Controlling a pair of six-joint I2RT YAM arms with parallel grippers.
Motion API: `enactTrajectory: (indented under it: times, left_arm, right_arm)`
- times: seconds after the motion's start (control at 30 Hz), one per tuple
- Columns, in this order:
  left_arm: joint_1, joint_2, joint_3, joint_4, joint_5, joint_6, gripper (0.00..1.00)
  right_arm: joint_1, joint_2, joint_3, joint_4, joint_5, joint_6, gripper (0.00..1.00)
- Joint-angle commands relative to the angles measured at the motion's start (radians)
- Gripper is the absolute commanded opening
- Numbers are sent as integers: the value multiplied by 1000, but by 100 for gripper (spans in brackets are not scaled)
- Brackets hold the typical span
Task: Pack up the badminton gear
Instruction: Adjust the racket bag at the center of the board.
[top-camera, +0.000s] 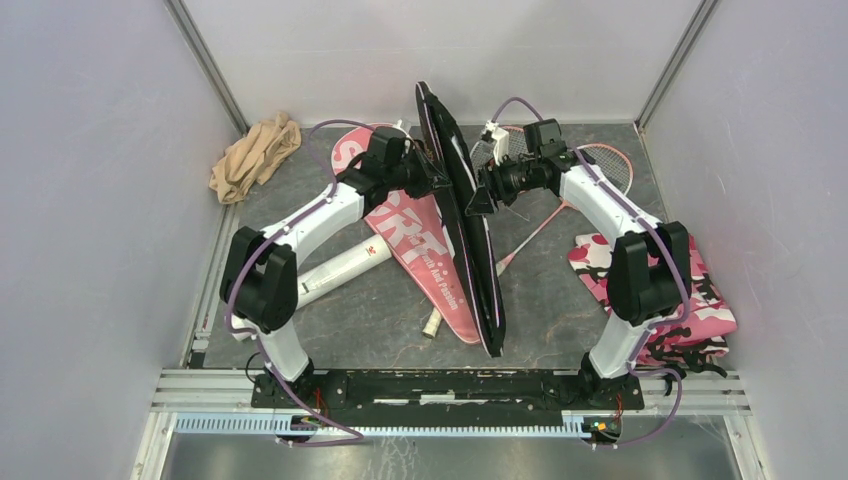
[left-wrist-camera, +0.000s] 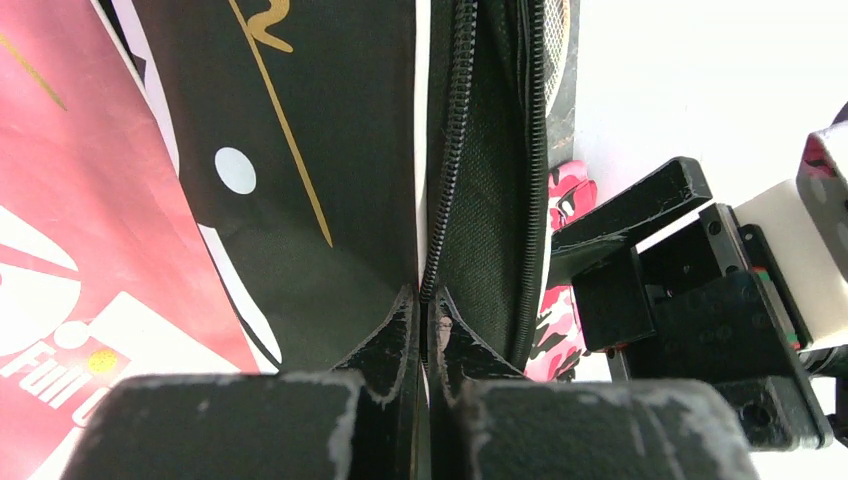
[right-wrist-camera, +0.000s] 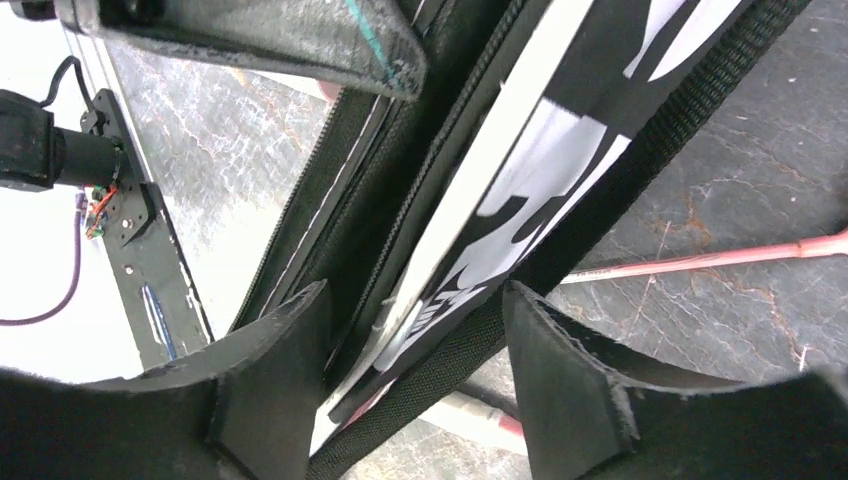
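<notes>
A black racket bag (top-camera: 470, 230) stands on its edge in the middle of the table, tilted. My left gripper (top-camera: 433, 176) is shut on its zipper edge (left-wrist-camera: 430, 300), and the zipper runs up from the jaws. My right gripper (top-camera: 482, 197) is open, its fingers (right-wrist-camera: 285, 350) straddling the bag's edge and black strap (right-wrist-camera: 470, 340) without pinching them. A pink bag lettered SPORT (top-camera: 415, 240) lies flat under the black one. A pink-framed racket (top-camera: 600, 165) lies at the back right, its shaft (right-wrist-camera: 700, 262) on the table. A long white tube (top-camera: 340, 270) lies to the left.
A beige cloth (top-camera: 255, 155) is bunched in the back left corner. A pink camouflage cloth (top-camera: 665, 290) lies beside the right arm. A white handle end (top-camera: 432, 322) pokes out near the pink bag's lower tip. Grey walls close in on both sides.
</notes>
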Motion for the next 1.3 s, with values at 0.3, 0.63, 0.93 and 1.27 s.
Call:
enactTrajectory:
  times: [0.3,0.63,0.93,1.27]
  left_arm:
    - [-18,59,154,-38,-63,-4,2]
    - [-25,91,207,-56,-47,-20,2]
    - [-29,80,201,-46,-36,-26,2]
    - [-6,-3,88,152,113,10,8]
  right_arm:
    - [10,-133,-45,139,-34,105,86]
    - [109,-178,-71,102,307,52,83]
    - [200,-195,-106,115,540,37,74]
    - [223,-192,-24,59,693,-39,3]
